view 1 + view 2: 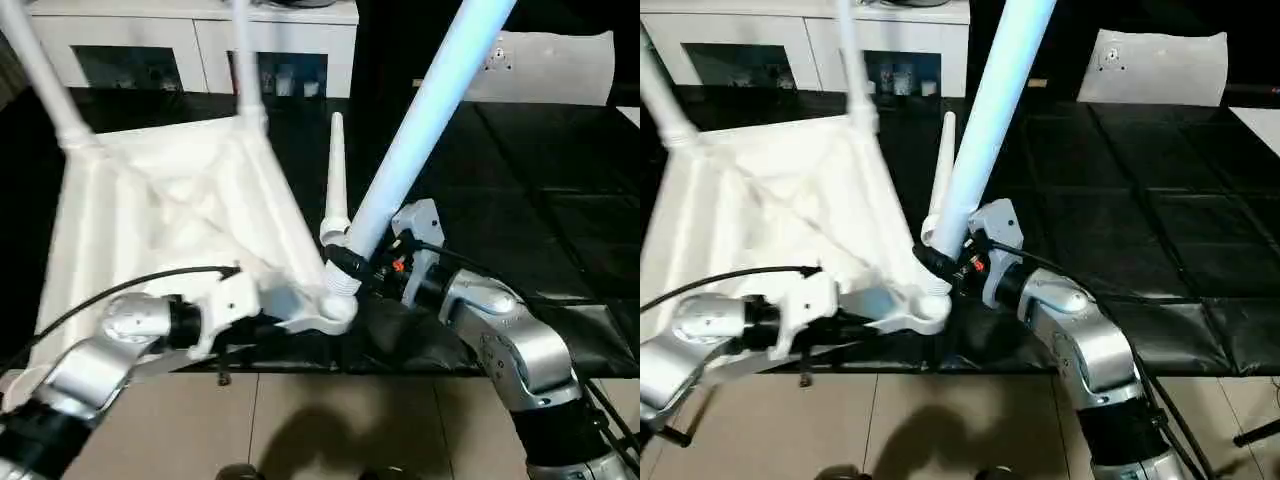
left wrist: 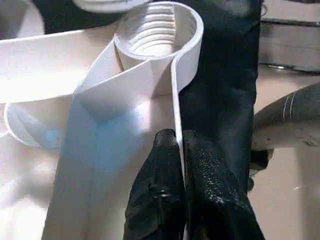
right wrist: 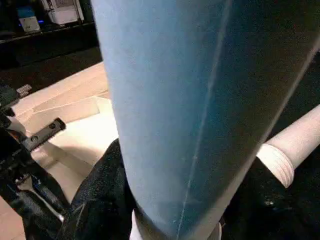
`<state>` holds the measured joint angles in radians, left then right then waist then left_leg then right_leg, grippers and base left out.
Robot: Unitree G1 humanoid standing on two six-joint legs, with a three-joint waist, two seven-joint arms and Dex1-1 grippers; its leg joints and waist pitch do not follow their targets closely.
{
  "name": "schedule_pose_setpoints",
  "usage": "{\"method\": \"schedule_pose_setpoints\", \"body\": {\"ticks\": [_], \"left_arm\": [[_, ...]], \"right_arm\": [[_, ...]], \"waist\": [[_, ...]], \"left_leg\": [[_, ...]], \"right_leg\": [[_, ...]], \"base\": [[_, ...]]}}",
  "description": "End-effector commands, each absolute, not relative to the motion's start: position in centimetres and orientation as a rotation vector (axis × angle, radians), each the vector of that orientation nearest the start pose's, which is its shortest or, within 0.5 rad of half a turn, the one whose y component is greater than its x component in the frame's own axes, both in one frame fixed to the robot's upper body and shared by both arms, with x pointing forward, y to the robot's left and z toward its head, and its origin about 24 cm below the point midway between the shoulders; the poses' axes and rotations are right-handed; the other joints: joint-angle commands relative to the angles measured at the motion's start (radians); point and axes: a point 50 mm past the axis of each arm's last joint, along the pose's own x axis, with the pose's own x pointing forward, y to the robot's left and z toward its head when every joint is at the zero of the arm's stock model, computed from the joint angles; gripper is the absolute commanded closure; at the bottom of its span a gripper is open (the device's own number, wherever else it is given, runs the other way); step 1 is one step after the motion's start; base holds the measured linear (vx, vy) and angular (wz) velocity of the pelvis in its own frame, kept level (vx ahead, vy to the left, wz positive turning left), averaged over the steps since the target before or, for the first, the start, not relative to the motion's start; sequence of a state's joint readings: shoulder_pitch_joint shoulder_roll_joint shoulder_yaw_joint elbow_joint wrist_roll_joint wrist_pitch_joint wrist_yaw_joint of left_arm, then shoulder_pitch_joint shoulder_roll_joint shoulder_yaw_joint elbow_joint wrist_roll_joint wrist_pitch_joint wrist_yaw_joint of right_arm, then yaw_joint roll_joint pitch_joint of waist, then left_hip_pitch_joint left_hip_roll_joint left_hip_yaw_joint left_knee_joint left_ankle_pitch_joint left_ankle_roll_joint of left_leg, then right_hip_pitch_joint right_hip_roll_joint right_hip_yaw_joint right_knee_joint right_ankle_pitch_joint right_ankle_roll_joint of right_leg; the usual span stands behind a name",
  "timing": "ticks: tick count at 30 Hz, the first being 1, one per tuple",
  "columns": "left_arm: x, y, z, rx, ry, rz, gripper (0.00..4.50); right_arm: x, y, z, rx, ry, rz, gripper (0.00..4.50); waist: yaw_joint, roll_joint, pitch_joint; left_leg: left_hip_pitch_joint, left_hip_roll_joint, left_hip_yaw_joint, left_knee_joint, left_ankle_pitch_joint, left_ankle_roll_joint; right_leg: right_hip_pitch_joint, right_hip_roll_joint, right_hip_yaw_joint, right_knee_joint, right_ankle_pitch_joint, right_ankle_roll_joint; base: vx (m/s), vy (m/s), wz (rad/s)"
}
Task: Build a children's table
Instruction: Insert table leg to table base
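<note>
The white plastic rectangular table top [image 1: 170,215] lies upside down, ribbed underside up, on the black padded surface [image 1: 520,190], its near edge hanging over the surface's front. Two long white tapered legs [image 1: 45,75] already stand in the far corner sockets, so I judge that about half of the leg work is done. A third white leg [image 1: 430,120] is in the right tool [image 1: 345,262], whose black fingers are closed around the leg just above its threaded end. This end sits at the near right corner socket [image 2: 157,35], leaning away from it; the thread is visible, so the leg is probably not screwed in, or only started. The left tool [image 2: 177,170] has its two black fingers pressed together on the thin rim of the top near this socket, holding the top steady. A fourth white leg [image 1: 335,170] lies on the surface just beside the top, with one end showing in the right wrist view. What remains, in my judgement: finish turning this leg, mount the last one, then stand the table up
</note>
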<state>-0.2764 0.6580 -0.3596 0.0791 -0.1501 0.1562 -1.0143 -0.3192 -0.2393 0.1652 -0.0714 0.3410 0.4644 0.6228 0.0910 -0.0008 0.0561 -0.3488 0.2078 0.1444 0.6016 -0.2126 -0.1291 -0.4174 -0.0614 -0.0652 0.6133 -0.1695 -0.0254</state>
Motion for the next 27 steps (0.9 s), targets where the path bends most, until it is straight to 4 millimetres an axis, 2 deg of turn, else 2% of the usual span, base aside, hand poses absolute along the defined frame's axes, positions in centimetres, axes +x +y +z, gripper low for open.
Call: {"method": "schedule_pose_setpoints", "body": {"ticks": [1, 3, 4, 7, 9, 10, 14, 18, 19, 21, 22, 25, 27], "left_arm": [[26.6, 15.6, 6.8, 0.538, 0.291, -1.281, 4.50], [26.8, 15.8, 6.7, 0.547, 0.297, -1.256, 4.50], [27.0, 16.5, 6.4, 0.548, 0.320, -1.187, 4.50], [27.0, 16.9, 6.3, 0.546, 0.323, -1.153, 4.50], [27.0, 17.2, 6.4, 0.521, 0.329, -1.142, 4.50], [27.1, 17.4, 6.4, 0.509, 0.336, -1.131, 4.50], [27.4, 17.7, 6.5, 0.462, 0.343, -1.131, 4.50], [27.0, 17.6, 6.6, 0.420, 0.374, -1.192, 4.50], [27.0, 17.6, 6.6, 0.421, 0.373, -1.195, 4.50], [27.1, 17.5, 6.7, 0.422, 0.368, -1.198, 4.50], [27.2, 17.3, 6.8, 0.428, 0.362, -1.214, 4.50], [27.3, 17.1, 6.9, 0.437, 0.355, -1.239, 4.50], [27.4, 17.0, 7.0, 0.444, 0.349, -1.244, 4.50]], "right_arm": [[28.4, -10.1, 10.4, 0.054, 0.109, 0.931, 2.62], [28.3, -10.0, 10.3, 0.050, 0.118, 0.945, 2.62], [28.2, -9.9, 10.0, 0.033, 0.165, 0.986, 2.62], [28.1, -9.8, 9.8, 0.019, 0.194, 1.008, 2.62], [28.3, -9.7, 9.5, -0.002, 0.218, 1.014, 2.62], [28.4, -9.7, 9.4, -0.016, 0.235, 1.018, 2.62], [28.7, -9.6, 9.0, -0.034, 0.273, 1.035, 2.62], [29.1, -8.9, 8.6, -0.055, 0.295, 1.051, 2.62], [29.2, -8.8, 8.5, -0.060, 0.305, 1.055, 2.62], [29.3, -8.7, 8.3, -0.072, 0.327, 1.069, 2.62], [29.5, -8.5, 8.1, -0.089, 0.350, 1.082, 2.62], [29.9, -8.4, 7.9, -0.092, 0.367, 1.090, 2.62], [30.3, -8.0, 7.7, -0.067, 0.389, 1.108, 2.62]], "waist": [[-0.009, 0.009, -0.068], [-0.011, 0.007, -0.067], [-0.013, -0.004, -0.067], [-0.013, 0.000, -0.065], [-0.014, -0.009, -0.064], [-0.015, -0.006, -0.064], [-0.022, -0.009, -0.061], [-0.033, -0.007, -0.061], [-0.035, -0.003, -0.059], [-0.036, -0.005, -0.062], [-0.037, -0.009, -0.062], [-0.038, -0.004, -0.062], [-0.039, -0.006, -0.063]], "left_leg": [[-0.005, 0.007, 0.016, -0.075, -0.102, 0.006], [-0.007, 0.007, 0.015, -0.075, -0.109, 0.006], [-0.008, 0.008, 0.016, -0.074, -0.105, 0.009], [-0.008, 0.007, 0.016, -0.073, -0.109, 0.015], [-0.009, 0.008, 0.016, -0.074, -0.108, 0.015], [-0.008, 0.007, 0.016, -0.075, -0.110, 0.015], [-0.008, 0.005, 0.016, -0.074, -0.138, 0.015], [-0.010, 0.004, 0.015, -0.073, -0.136, 0.015], [-0.010, 0.004, 0.014, -0.074, -0.138, 0.015], [-0.008, 0.005, 0.015, -0.072, -0.130, 0.018], [-0.010, 0.006, 0.015, -0.072, -0.118, 0.022], [-0.009, 0.006, 0.016, -0.072, -0.111, 0.022], [-0.009, 0.005, 0.016, -0.071, -0.117, 0.024]], "right_leg": [[0.067, -0.056, 0.050, -0.057, -0.165, -0.145], [0.069, -0.057, 0.050, -0.060, -0.195, -0.135], [0.069, -0.056, 0.051, -0.061, -0.202, -0.132], [0.067, -0.056, 0.050, -0.065, -0.241, -0.124], [0.067, -0.056, 0.050, -0.065, -0.261, -0.120], [0.064, -0.056, 0.049, -0.064, -0.269, -0.121], [0.062, -0.056, 0.049, -0.074, -0.339, -0.105], [0.061, -0.056, 0.048, -0.073, -0.347, -0.105], [0.059, -0.056, 0.048, -0.074, -0.349, -0.107], [0.060, -0.055, 0.048, -0.072, -0.322, -0.115], [0.062, -0.054, 0.048, -0.068, -0.294, -0.124], [0.062, -0.053, 0.049, -0.064, -0.254, -0.144], [0.063, -0.054, 0.048, -0.062, -0.250, -0.153]], "base": [[0.000, 0.000, 0.00], [0.000, 0.000, 0.00], [0.000, 0.000, 0.00], [0.000, 0.000, 0.00], [0.000, 0.000, 0.00], [0.000, 0.000, 0.00], [0.000, 0.000, 0.00], [0.000, 0.000, 0.00], [0.000, 0.000, 0.00], [0.000, 0.000, 0.00], [0.000, 0.000, 0.00], [0.000, 0.000, 0.00], [0.000, 0.000, 0.00]]}}
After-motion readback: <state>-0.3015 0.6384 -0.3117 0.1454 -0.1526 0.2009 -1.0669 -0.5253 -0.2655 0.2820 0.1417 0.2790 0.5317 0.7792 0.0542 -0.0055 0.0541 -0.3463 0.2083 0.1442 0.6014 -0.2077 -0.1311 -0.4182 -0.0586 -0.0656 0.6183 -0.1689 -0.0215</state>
